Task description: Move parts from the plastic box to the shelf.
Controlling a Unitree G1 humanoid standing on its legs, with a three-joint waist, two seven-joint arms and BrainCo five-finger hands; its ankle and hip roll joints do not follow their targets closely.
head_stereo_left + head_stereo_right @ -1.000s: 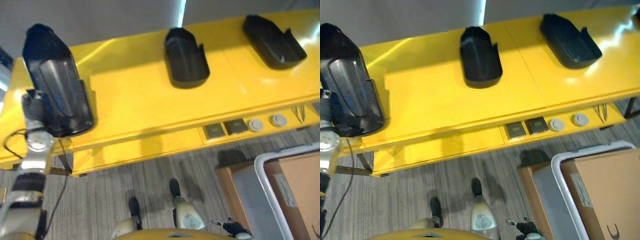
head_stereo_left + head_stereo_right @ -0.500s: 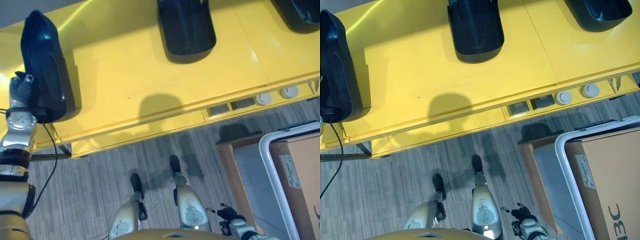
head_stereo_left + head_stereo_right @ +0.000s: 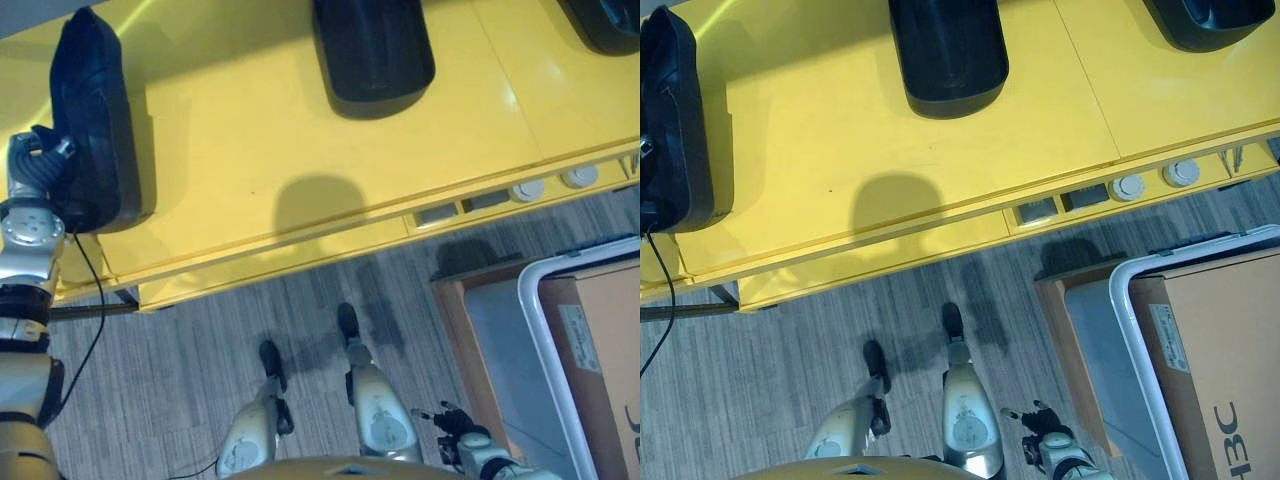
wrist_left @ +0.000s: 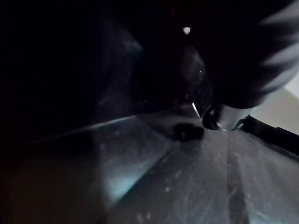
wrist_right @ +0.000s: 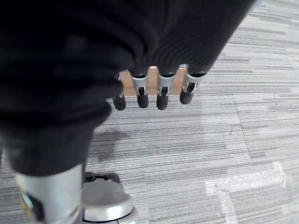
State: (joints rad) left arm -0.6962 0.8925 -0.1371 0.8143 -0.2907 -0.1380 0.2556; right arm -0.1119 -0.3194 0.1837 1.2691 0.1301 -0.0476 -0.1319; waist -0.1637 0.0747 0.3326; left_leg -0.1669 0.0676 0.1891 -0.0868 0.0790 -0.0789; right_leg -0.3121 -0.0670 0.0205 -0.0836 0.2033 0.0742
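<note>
Yellow shelf (image 3: pixel 300 150) up top, with the black part (image 3: pixel 95 120) lying at its left end, long axis running front to back. Left hand (image 3: pixel 35 165) at its near end, grip hidden. Right hand (image 5: pixel 154 88) hangs low, fingers loosely hanging, holding nothing.

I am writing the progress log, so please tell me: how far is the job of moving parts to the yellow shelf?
Done: two black parts, one in the middle and one at the right end, lie on the yellow shelf. In hand: the left hand is at a third black part on the shelf's left end; its fingers are hidden. The right hand hangs empty over the floor. Left: letting go, then any parts remaining in the box, whose contents I cannot see.
</note>
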